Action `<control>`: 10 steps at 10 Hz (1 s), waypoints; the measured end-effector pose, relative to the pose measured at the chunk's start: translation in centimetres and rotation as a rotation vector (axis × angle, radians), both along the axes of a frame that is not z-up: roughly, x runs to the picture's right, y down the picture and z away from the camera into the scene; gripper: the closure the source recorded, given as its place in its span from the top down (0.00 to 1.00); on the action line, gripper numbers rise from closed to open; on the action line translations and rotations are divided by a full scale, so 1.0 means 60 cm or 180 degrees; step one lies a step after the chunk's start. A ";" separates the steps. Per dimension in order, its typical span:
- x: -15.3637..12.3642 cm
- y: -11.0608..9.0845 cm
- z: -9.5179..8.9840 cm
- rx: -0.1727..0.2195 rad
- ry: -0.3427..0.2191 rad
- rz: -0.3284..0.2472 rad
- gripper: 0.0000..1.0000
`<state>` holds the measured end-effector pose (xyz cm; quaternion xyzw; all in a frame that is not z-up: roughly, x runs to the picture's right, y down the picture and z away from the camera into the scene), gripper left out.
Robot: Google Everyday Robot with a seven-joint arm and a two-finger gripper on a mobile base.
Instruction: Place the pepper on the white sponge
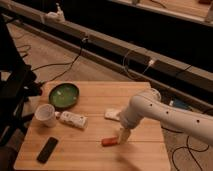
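- The wooden table (95, 100) stands on a floor, with a long dark rail running behind it on the far side.
- The pepper (109, 141), small and red-orange, lies flat on the table near its near edge, right of the middle, with its long axis running left to right.
- The gripper (122, 134) is above the table surface, over the right end of the pepper, either touching it or just clear of it. I cannot tell whether it is open, closed or holding the pepper.
- The white arm (167, 114) reaches in from the right, bending down over the table's right side to the gripper.
- The white sponge (112, 114) lies flat on the table just beyond the pepper, on the far side. It is apart from the pepper, and the arm's elbow is just to its right.
- A green bowl (63, 95) sits at the far left of the table.
- A white mug (45, 114) stands nearer than the bowl, close to the left edge.
- A longer white box-like object (73, 119) with dark marks lies just right of the mug.
- A flat dark object (47, 149) lies at the near left corner.
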<state>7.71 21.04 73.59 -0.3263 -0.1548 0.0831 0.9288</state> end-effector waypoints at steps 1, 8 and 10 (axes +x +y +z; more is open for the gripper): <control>-0.014 0.015 0.012 -0.0046 -0.0051 0.0034 0.80; -0.045 0.089 0.069 -0.0268 -0.0211 0.0224 0.80; -0.043 0.105 0.080 -0.0334 -0.0214 0.0287 0.79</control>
